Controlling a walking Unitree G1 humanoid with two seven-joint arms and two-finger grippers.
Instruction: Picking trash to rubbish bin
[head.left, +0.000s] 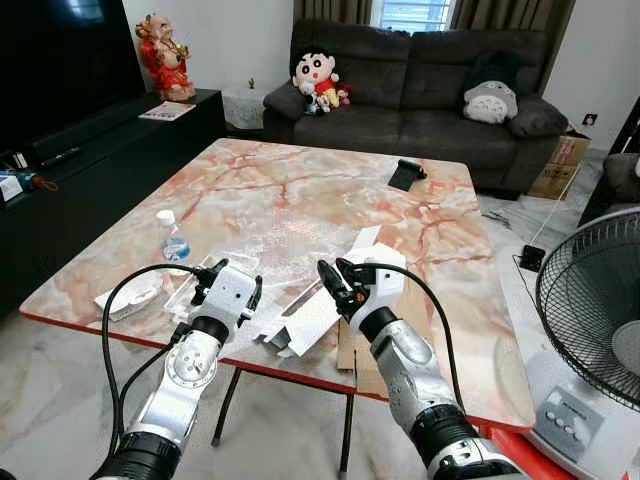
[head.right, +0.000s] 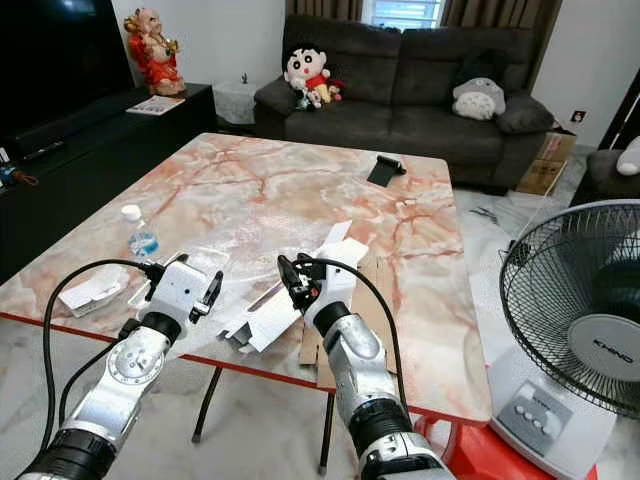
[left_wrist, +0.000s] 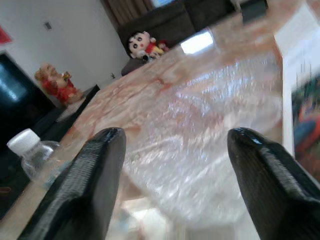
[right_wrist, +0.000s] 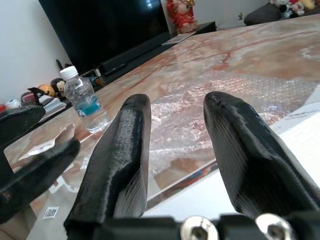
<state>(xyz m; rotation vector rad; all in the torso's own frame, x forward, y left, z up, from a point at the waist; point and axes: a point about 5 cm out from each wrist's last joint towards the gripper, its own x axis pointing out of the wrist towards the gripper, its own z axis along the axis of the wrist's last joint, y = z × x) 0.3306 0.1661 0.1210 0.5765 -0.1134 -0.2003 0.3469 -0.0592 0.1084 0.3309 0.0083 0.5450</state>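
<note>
Both grippers hover parted and empty at the marble worktop's (head.left: 300, 190) near edge: left gripper (head.left: 207, 278) beside the water bottle (head.left: 175, 238), right gripper (head.left: 333, 285) above white cardboard scraps (head.left: 305, 322).

The fan (head.left: 600, 310) is cut off by the frame's right edge. The cardboard (head.left: 352, 352) lies partly hidden behind the right arm. Print on the bottle (head.left: 175, 240) label is too small to read.

bottle (head.left: 175, 238) left, far table (head.left: 300, 180) open
</note>
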